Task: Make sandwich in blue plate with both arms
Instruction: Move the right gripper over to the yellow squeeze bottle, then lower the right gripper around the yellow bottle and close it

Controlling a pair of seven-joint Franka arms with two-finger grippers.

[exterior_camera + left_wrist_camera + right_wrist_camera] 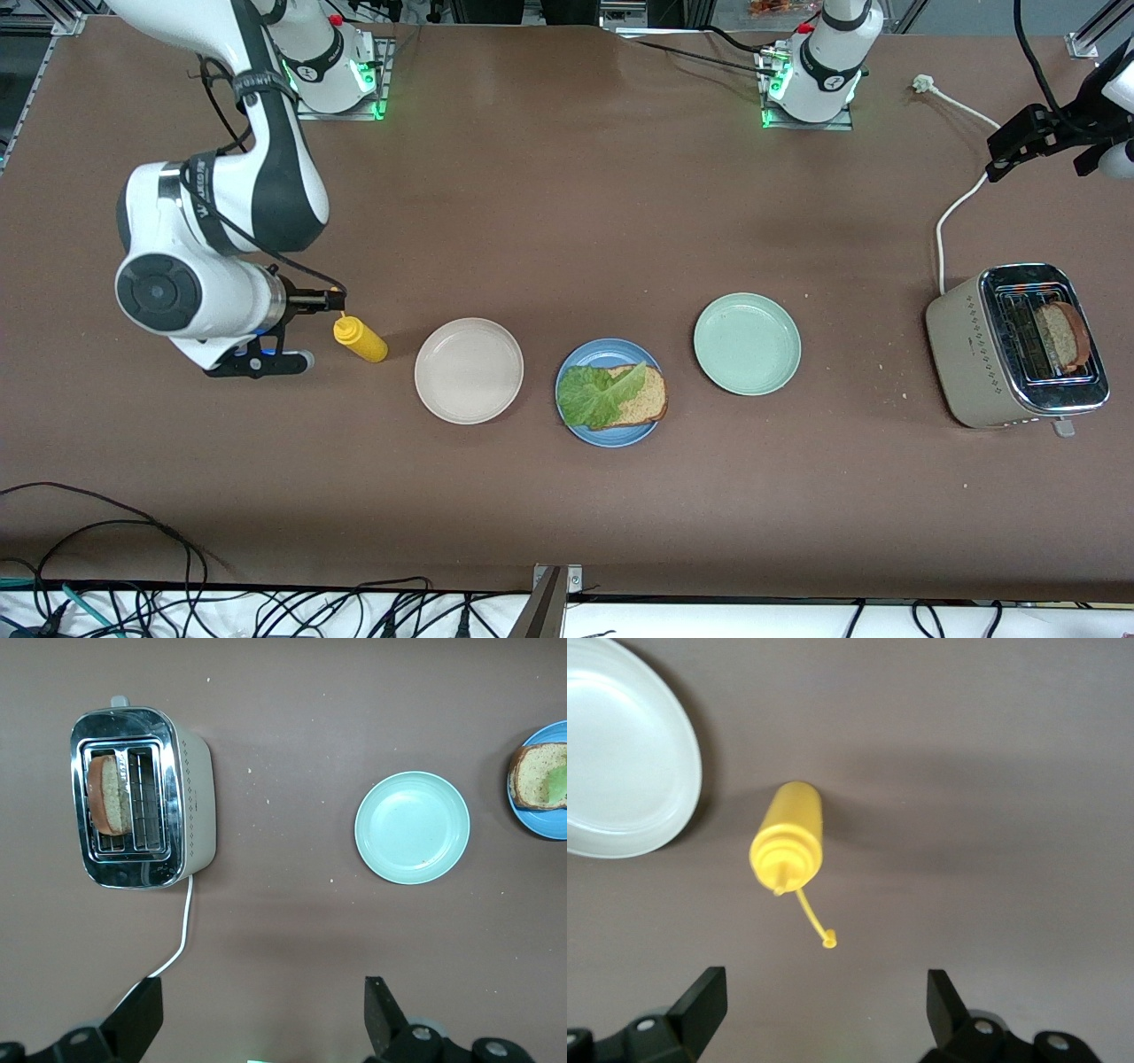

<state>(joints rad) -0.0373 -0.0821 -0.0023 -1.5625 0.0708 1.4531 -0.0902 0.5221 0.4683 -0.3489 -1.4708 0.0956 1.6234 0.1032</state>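
I see the blue plate [609,434] in the middle of the brown table [567,221], a bit nearer to the front camera than the two plates beside it. On it lies one slice of toast [645,399], and a green lettuce leaf [599,395] lies on top of the toast and hangs over the side toward the right arm's end. The sandwich has no top slice on it. The second slice of toast [1061,337] stands in a slot of the toaster [961,341], which sits at the left arm's end of the table with its white cord [952,213] running away from the front camera. A mint-green plate [747,344] sits between the blue plate and the toaster, close to the blue plate but not touching it. A white plate [469,370] sits just beside the blue plate toward the right arm's end. A yellow squeeze bottle [360,338] stands next to the white plate, with its little cap [829,942] hanging loose on a thin strap. My right gripper [824,1005] hangs over the table right by the yellow bottle, and its fingers [704,1001] are spread wide and hold nothing. My left gripper [261,1019] is up high over the table at the left arm's end, looking down at the toaster and the mint-green plate. Its fingers [142,1014] are also spread wide and hold nothing.
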